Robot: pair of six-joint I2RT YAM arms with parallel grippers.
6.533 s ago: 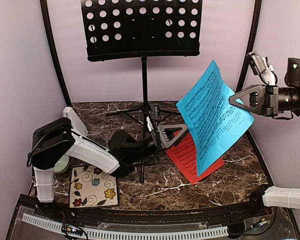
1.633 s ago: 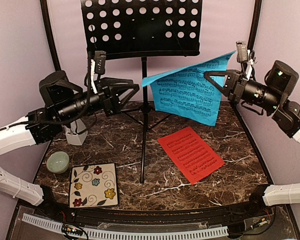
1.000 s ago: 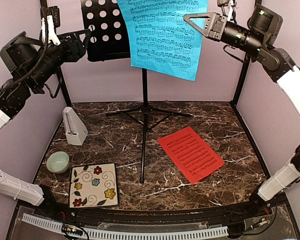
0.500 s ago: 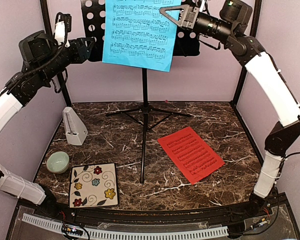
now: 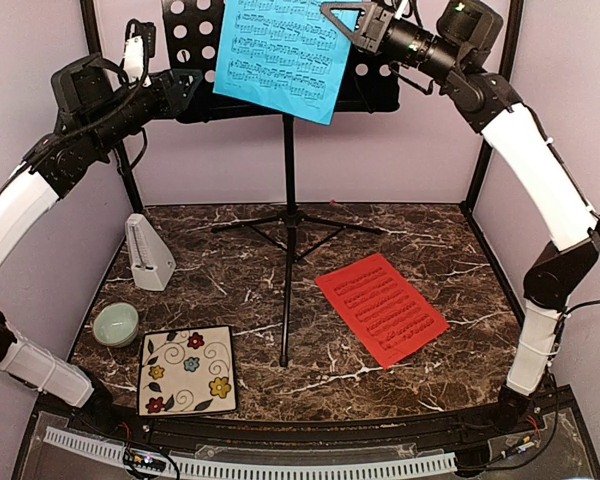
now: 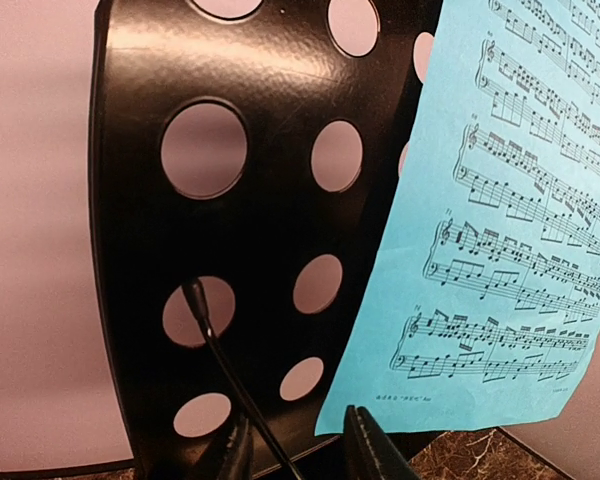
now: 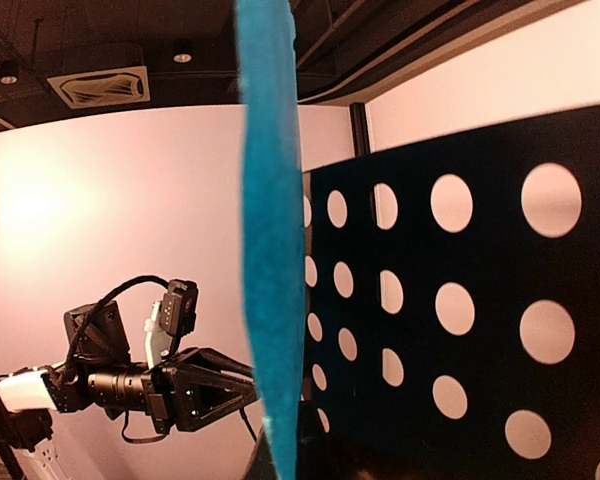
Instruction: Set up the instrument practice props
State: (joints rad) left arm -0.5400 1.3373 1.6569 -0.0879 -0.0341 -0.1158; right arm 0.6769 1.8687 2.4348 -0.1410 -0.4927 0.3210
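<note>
Right gripper [image 5: 332, 12] is up high, clamped on the top right edge of the blue sheet [image 5: 278, 55]. The sheet hangs tilted in front of the music stand [image 5: 378, 88], its low corner dropping past the stand's ledge; in the right wrist view it runs edge-on just beside the perforated plate. Left gripper [image 5: 188, 86] sits at the stand's left edge, fingers apart, holding nothing; whether it touches the stand I cannot tell. Red sheet [image 5: 381, 308] lies flat on the table [image 5: 450, 270], right of the stand pole. Metronome [image 5: 148, 252] stands upright at far left, well apart from both grippers.
</note>
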